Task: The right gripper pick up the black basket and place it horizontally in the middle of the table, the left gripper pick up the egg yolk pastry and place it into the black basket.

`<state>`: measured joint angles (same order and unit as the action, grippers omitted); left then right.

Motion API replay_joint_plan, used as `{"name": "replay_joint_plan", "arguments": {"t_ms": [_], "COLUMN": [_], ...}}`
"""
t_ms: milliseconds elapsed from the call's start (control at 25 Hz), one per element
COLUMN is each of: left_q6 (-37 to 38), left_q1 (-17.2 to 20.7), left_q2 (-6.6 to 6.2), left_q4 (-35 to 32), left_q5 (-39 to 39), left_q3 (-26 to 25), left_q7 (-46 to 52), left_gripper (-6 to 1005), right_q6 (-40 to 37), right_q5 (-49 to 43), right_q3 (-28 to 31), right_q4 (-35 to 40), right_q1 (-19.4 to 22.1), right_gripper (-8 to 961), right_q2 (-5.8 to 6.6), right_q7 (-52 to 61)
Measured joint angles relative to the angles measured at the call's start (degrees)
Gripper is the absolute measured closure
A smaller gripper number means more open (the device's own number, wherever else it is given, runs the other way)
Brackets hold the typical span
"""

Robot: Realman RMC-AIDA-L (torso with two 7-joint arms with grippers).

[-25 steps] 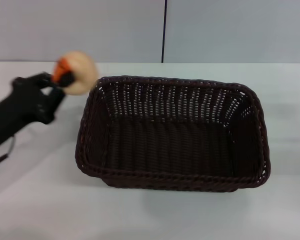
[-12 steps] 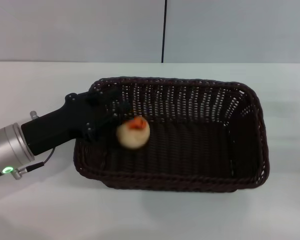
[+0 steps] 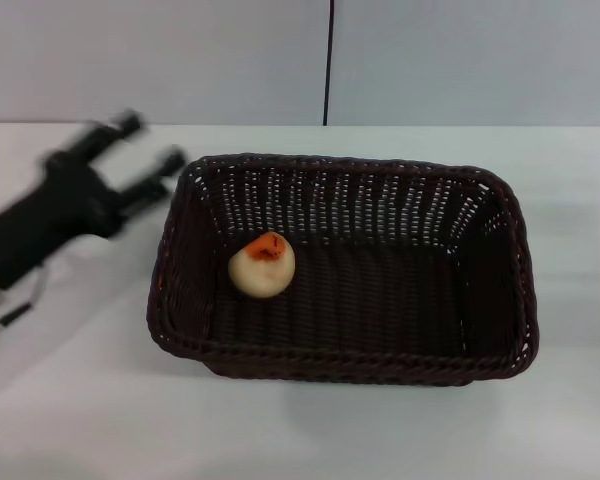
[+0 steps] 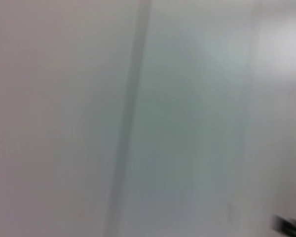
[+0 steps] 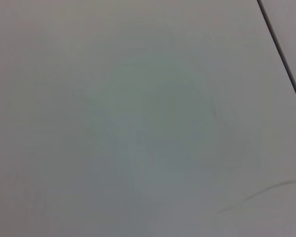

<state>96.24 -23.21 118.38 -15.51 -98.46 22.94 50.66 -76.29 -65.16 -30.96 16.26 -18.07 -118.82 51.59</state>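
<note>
The black basket lies lengthwise across the middle of the white table in the head view. The egg yolk pastry, a pale cream ball with an orange-red patch on top, rests on the basket's floor near its left end. My left gripper is outside the basket, just beyond its left rim, raised and blurred, with its two fingers spread open and empty. My right gripper is out of view. Both wrist views show only blank pale surface.
The white table extends around the basket on all sides. A pale wall with a dark vertical seam stands behind the table.
My left gripper let go of the pastry inside the basket, then drew back to the left and out over the rim. The pastry now lies still on the basket floor.
</note>
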Motion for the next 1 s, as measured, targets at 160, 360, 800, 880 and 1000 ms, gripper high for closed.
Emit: {"name": "replay_joint_plan", "arguments": {"t_ms": [160,360,800,880,1000], "left_q6": [1.4,3.1,2.8,2.7,2.6], "left_q1": [3.6,8.5,11.1,11.1,11.1], "left_q2": [-0.07,-0.07,-0.11,-0.06,-0.03], "left_q4": [4.9,11.5,11.8,11.8,12.3], "left_q5": [7.9,15.8,15.8,15.7,15.7], "left_q3": [-9.6,-25.2,-29.1,-29.0,-29.0], "left_q7": [-7.9,-14.3,-15.4,-15.4,-15.4], "left_gripper": [265,205,217,218,218], "right_q6": [-0.3,-1.8,-3.7,-3.6,-3.7], "right_q5": [0.1,0.2,0.3,0.3,0.3], "right_q3": [2.3,8.1,13.7,13.9,14.0], "right_q4": [0.0,-0.9,-1.6,-1.7,-1.8], "right_q1": [0.4,1.0,1.8,1.5,1.4], "right_gripper": [524,524,524,524,524], "right_q2": [-0.01,-0.08,-0.02,-0.01,0.0], "right_q7": [0.0,0.0,0.0,0.0,0.0]}}
